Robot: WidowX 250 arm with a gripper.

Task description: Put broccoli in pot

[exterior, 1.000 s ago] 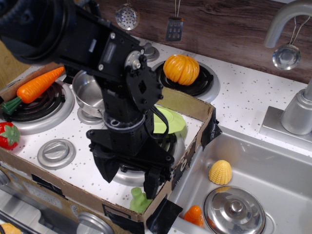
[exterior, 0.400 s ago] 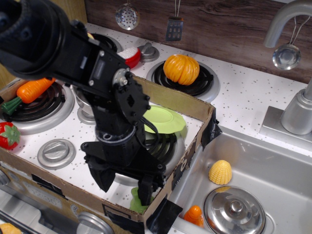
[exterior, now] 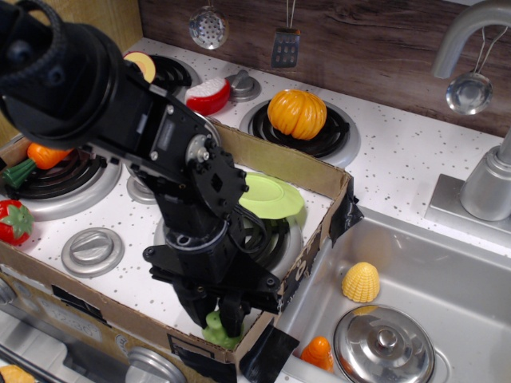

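Note:
The broccoli (exterior: 217, 328) is a small pale-green toy in the front corner of the cardboard-walled stove top, right at the cardboard's edge. My gripper (exterior: 218, 313) points straight down onto it, with a black finger on each side of its head, closed in on it. The broccoli still rests on the surface. The pot is almost fully hidden behind my arm; only a sliver of shiny steel (exterior: 137, 189) shows at the arm's left side.
A flat light-green plate (exterior: 273, 196) lies just behind the arm. Cardboard walls (exterior: 313, 172) ring the area. A pumpkin (exterior: 297, 113), carrot (exterior: 44, 155) and red strawberry (exterior: 14, 222) sit around it. The sink at the right holds a steel lid (exterior: 385, 343) and a yellow corn (exterior: 361, 281).
The arm has moved left and down onto the broccoli. The fingers were spread wide above it and have now closed in around it. The arm now covers the pot.

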